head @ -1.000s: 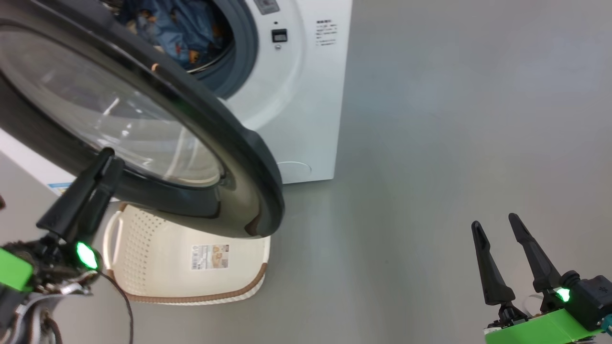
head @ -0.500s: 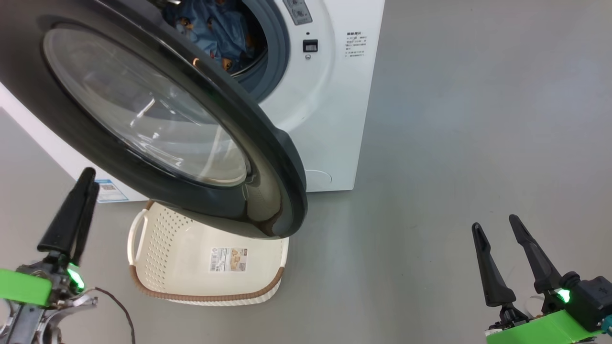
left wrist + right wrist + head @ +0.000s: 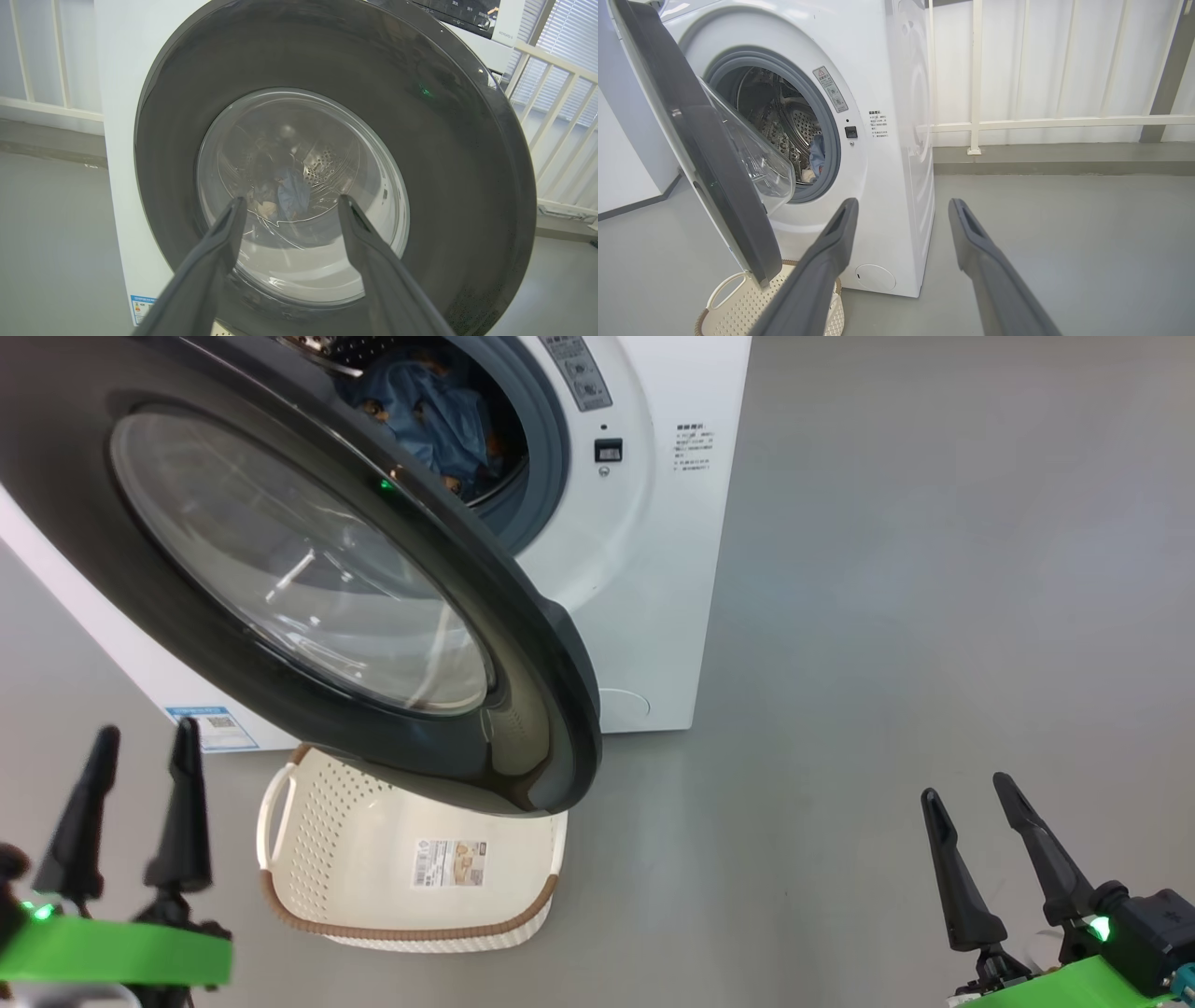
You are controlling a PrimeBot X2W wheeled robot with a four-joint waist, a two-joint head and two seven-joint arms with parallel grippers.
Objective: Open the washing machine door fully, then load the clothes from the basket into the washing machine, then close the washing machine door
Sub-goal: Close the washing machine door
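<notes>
We see the left tool (image 3: 147,730), mostly open a second ago, now fully spread and off the washing machine door (image 3: 308,569), which hangs half-shut. Clothes (image 3: 439,411) sit inside the washing machine (image 3: 653,569), basket (image 3: 308,821) empty. Right tool (image 3: 966,786) spread. Closing remains.

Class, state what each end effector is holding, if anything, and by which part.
Nothing is held. The left end effector and the right end effector both stand open and empty, clear of the door.
</notes>
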